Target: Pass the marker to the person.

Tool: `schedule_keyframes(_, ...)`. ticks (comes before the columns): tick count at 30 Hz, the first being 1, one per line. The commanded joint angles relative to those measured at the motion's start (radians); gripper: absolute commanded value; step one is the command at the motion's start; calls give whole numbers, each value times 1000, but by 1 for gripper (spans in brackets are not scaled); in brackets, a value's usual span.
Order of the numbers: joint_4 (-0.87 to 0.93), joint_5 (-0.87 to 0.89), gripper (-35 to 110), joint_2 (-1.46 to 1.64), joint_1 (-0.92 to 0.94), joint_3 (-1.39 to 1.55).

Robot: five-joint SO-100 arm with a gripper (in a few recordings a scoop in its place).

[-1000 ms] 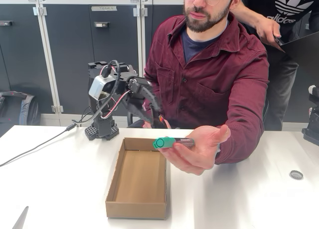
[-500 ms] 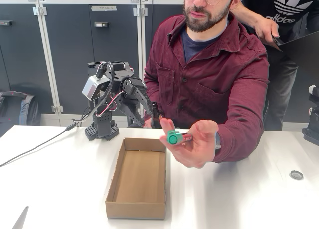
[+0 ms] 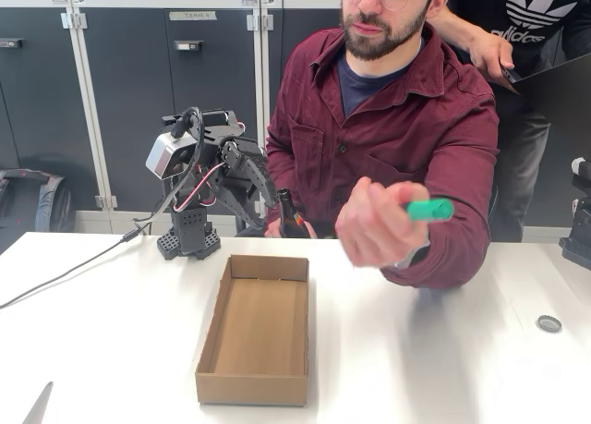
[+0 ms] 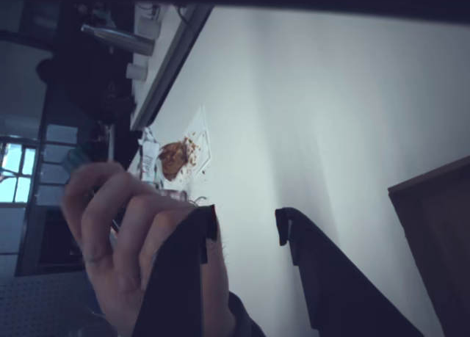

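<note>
One green marker (image 3: 428,210) sits right of centre in the fixed view, gripped in the person (image 3: 397,119)'s raised hand (image 3: 377,223) (blurred). Left, the pincer (image 4: 246,223) gapes empty above the table (image 3: 111,332).

The green marker pen (image 3: 428,209) is lying roughly level in the raised hand (image 3: 377,224) of the seated person in a maroon shirt (image 3: 406,138).

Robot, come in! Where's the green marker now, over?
End effector open, holding nothing. Marker in the person's hand, lifted above the table. Cardboard box sits in front, nothing blocking. Over.
</note>
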Motion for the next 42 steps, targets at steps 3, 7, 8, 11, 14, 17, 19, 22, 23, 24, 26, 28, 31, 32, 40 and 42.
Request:
schedule_keyframes(3,6,-17,16,5,12,-74)
schedule_keyframes(7,11,-17,16,5,14,-80)
schedule_keyframes(8,8,-18,16,3,15,-80)
schedule_keyframes(11,9,-20,15,-2,15,-89)
schedule_keyframes(14,12,-20,15,-8,18,-98)
schedule_keyframes(17,3,-18,16,-11,23,-97)
schedule_keyframes(19,8,-15,16,-11,25,-98)
schedule_keyframes(22,9,-17,16,-11,29,-101)
schedule_keyframes(23,8,-20,16,-11,31,-101)
schedule_keyframes(24,8,-23,15,-11,31,-101)
schedule_keyframes(26,9,-25,14,-11,31,-100)
schedule_keyframes(28,15,-21,15,-11,31,-101)
schedule_keyframes(31,20,-15,16,-9,26,-104)
schedule_keyframes(32,21,-12,16,-8,26,-104)
schedule_keyframes(40,31,-17,15,-11,26,-124)
schedule_keyframes(42,29,-17,15,-11,26,-120)
